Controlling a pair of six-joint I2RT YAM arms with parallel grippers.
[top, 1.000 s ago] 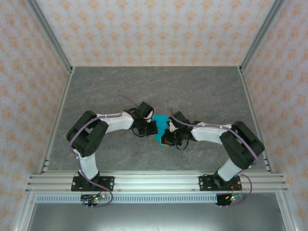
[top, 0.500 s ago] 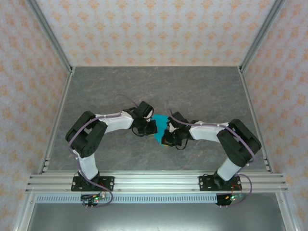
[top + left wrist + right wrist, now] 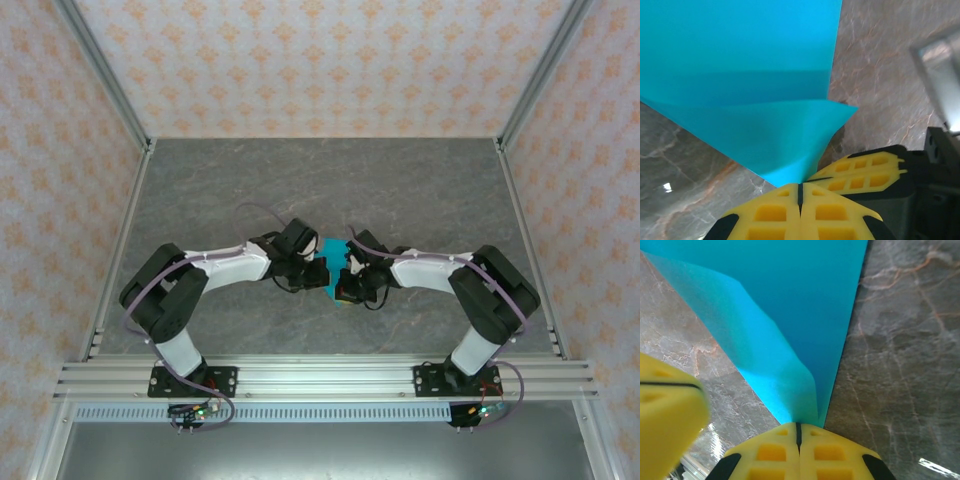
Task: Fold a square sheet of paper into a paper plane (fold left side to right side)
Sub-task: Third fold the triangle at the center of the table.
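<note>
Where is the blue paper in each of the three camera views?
Top external: blue paper at table centre, between left gripper and right gripper.
Left wrist: blue paper across the upper left, corner pinched in the right gripper.
Right wrist: blue paper at top centre, tapering into the right gripper.
Shared landmark: grey marbled table.

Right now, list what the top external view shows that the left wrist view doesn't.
From above: the left arm and right arm meeting over the table. From the left wrist: the left pincer shut and empty above a corner of the square sheet of paper, which bends near the grip of the right pincer's yellow fingers alongside. Shared: the cyan paper and grey marbled table.
</note>
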